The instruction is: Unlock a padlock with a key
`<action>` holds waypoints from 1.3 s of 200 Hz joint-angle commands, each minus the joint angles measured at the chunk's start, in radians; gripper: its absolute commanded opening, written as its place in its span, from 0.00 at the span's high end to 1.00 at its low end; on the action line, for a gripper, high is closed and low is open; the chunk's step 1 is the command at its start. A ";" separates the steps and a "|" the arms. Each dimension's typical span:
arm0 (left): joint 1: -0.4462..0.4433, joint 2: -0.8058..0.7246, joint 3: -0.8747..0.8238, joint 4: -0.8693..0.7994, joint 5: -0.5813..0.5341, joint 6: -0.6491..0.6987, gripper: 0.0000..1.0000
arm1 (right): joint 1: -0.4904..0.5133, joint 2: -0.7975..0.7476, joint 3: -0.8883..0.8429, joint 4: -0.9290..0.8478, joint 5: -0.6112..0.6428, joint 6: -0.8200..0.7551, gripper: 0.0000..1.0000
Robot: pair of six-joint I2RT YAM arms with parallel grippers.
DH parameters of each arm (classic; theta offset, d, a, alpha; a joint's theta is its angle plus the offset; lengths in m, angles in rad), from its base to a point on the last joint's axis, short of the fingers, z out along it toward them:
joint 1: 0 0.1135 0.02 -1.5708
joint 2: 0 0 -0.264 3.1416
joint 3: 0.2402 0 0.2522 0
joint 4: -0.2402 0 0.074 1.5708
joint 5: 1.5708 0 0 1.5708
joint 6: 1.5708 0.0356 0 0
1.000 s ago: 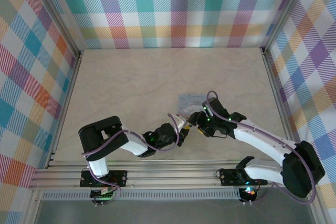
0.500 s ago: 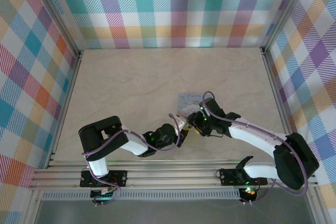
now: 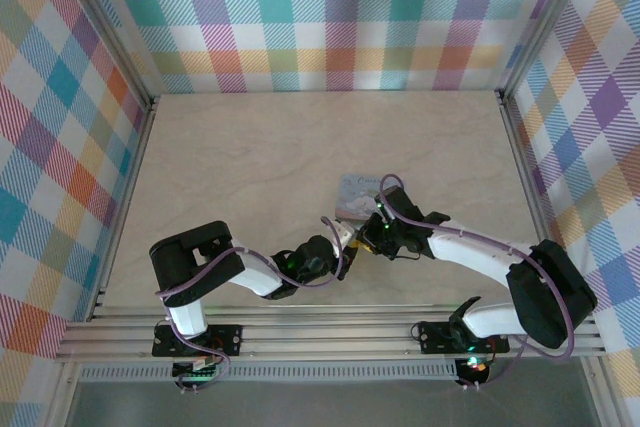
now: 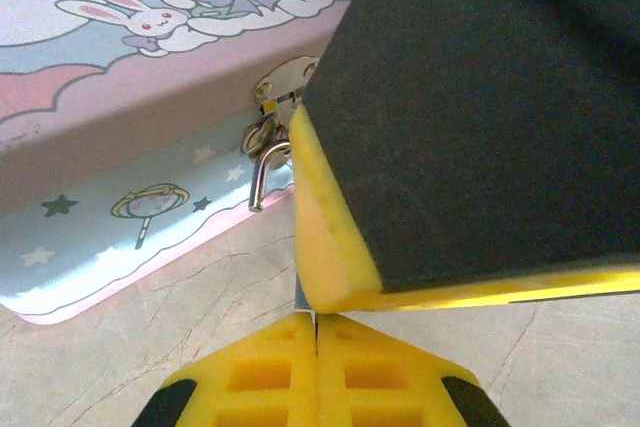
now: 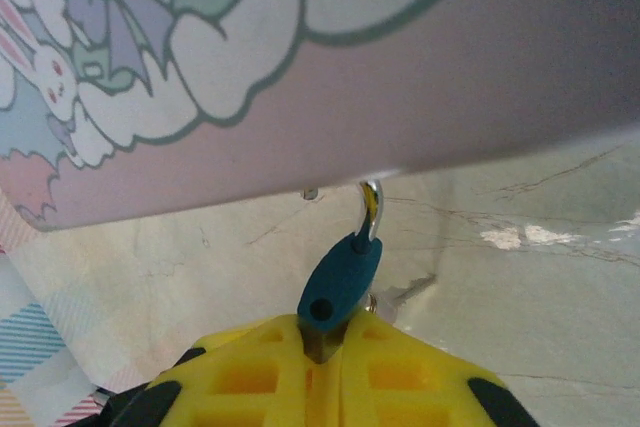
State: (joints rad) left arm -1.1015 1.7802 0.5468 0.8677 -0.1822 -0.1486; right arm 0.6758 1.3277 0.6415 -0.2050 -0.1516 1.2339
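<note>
My right gripper [image 5: 322, 342] was clamped shut on the padlock [image 5: 340, 285], which hung from the tin's [image 4: 120, 77] clasp [image 4: 285, 82] near the table's [image 3: 250, 167] middle, my left gripper [image 4: 315, 332] was pinched closed on what I judged the key [image 4: 300, 299], and the unlocking was already done.

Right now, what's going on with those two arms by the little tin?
The right gripper is pinching a small teal padlock whose shackle hangs from the clasp of the cartoon tin. The left gripper is shut on a thin metal sliver, probably the key, right beside it. Whether the key is in the lock can't be seen.
</note>
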 commanded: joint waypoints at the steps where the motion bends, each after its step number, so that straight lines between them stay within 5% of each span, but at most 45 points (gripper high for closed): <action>1: -0.012 -0.026 0.004 0.031 0.024 0.010 1.00 | 0.005 0.014 0.024 -0.002 -0.004 -0.006 0.94; 32: -0.014 -0.033 -0.005 0.036 0.017 0.011 1.00 | 0.005 0.018 0.023 -0.014 0.005 -0.010 0.95; 79: -0.015 -0.034 -0.005 0.038 0.019 0.014 1.00 | 0.005 0.047 0.041 -0.029 0.021 -0.020 0.62; 128: -0.017 -0.034 -0.010 0.038 0.019 0.014 1.00 | 0.005 0.055 0.050 -0.029 0.027 -0.032 1.00; 171: -0.020 -0.058 -0.025 0.044 0.003 0.024 1.00 | 0.005 0.005 0.023 -0.045 0.071 -0.043 1.00; 208: -0.021 -0.102 -0.033 0.016 -0.012 0.026 0.70 | 0.005 -0.089 -0.064 -0.013 0.142 0.005 1.00; 260: -0.021 -0.199 -0.075 -0.038 -0.066 0.006 0.64 | 0.004 -0.176 -0.163 0.044 0.209 0.090 1.00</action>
State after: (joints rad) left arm -1.1099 1.6344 0.5034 0.8616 -0.2050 -0.1379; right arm 0.6819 1.1816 0.5007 -0.2012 0.0006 1.2716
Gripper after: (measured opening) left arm 0.361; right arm 0.067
